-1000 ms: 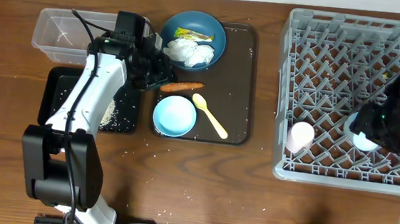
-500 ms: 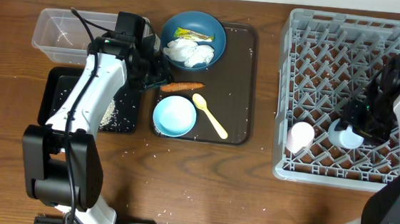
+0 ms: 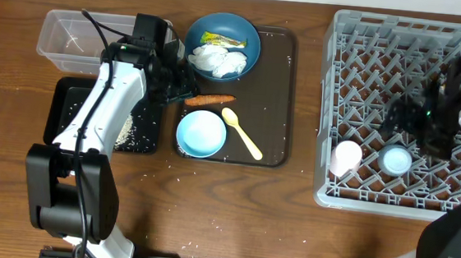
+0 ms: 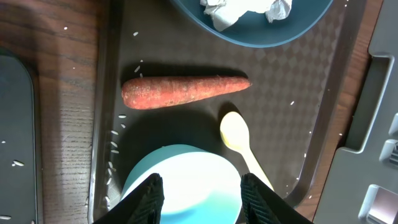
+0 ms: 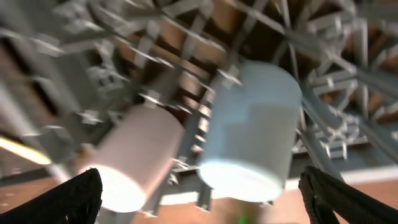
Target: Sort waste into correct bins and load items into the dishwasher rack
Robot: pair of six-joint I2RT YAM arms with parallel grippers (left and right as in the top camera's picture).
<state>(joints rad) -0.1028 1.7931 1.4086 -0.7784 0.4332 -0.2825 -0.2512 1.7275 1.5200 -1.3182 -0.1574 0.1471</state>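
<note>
The grey dishwasher rack (image 3: 369,41) holds a pink-white cup (image 3: 346,157) and a light blue cup (image 3: 395,160) side by side near its front edge. My right gripper (image 3: 408,125) hovers open just above and behind them. In the right wrist view both cups, the pink-white cup (image 5: 134,165) and the light blue cup (image 5: 249,134), lie among the pegs, clear of my wide fingers (image 5: 74,199). My left gripper (image 4: 200,196) is open and empty over the carrot's left end, near the light blue bowl (image 4: 183,183) and the yellow spoon (image 4: 236,134). Tissues (image 3: 217,60) and a wrapper (image 3: 223,39) lie on the dark blue plate (image 3: 248,56).
A dark brown serving tray (image 3: 279,92) carries the plate, carrot, bowl and spoon. At the left stand the clear tub (image 3: 73,38) and the black tray (image 3: 67,112) with rice grains (image 3: 131,129), partly under my left arm. Loose grains dot the serving tray's left edge (image 4: 115,149).
My right gripper has opened, let go of the light blue cup and drawn back from it. The cup now rests in the rack beside the pink-white cup. The left arm has not moved.
</note>
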